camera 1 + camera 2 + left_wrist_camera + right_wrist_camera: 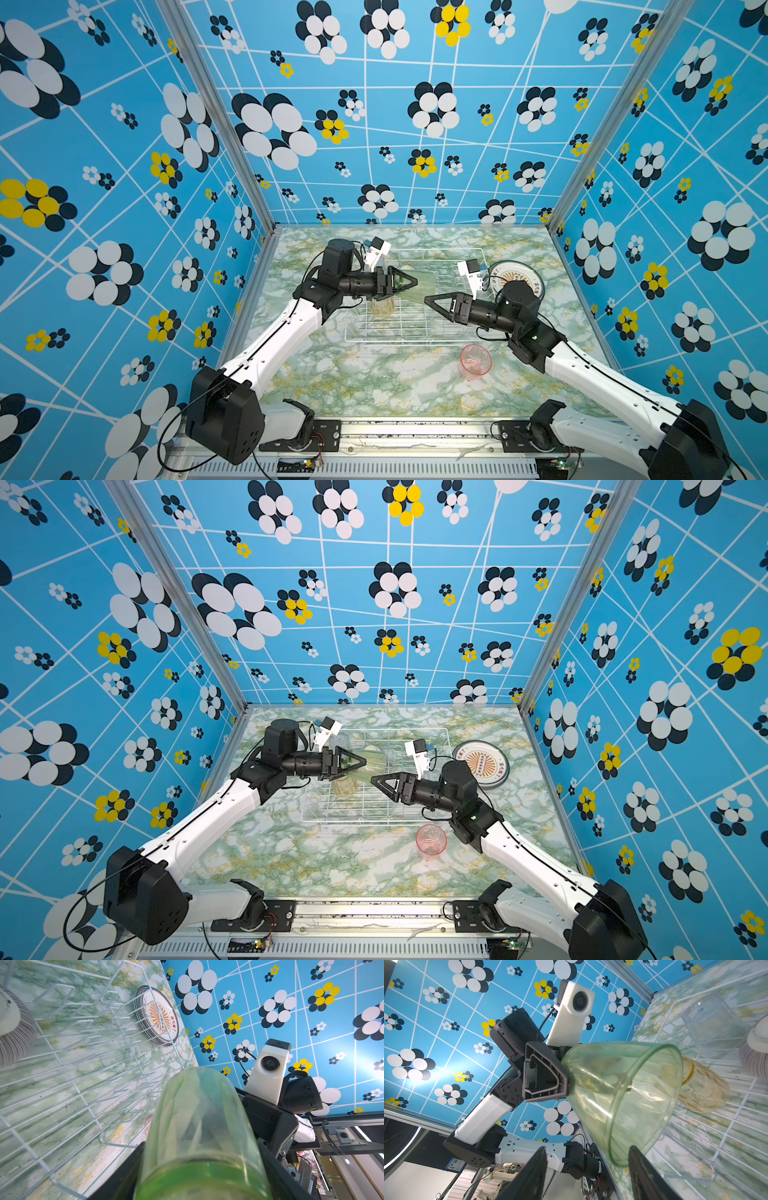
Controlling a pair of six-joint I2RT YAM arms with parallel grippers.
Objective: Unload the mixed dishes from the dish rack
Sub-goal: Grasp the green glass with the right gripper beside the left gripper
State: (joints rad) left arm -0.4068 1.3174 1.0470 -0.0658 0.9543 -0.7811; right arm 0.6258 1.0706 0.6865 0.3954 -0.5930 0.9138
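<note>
My left gripper (pixel 409 282) (pixel 199 1167) is shut on the base of a green translucent tumbler (pixel 424 286) (pixel 199 1122) (pixel 623 1095), holding it on its side above the white wire dish rack (pixel 415 332), mouth toward the right arm. My right gripper (pixel 430 300) (pixel 587 1148) is open at the tumbler's rim. One of its fingers (pixel 643 1169) overlaps the rim's edge and the other stands clear. In the rack lie an amber tumbler (pixel 381 307) (pixel 704 1088), a clear tumbler (pixel 710 1022) and a striped ribbed bowl (pixel 12 1022) (pixel 756 1053).
A printed white plate (pixel 515 278) (pixel 158 1016) lies on the marble table to the right of the rack, partly behind the right wrist. A pink tumbler (pixel 476 360) stands on the table in front of the rack's right corner. Patterned walls close in three sides.
</note>
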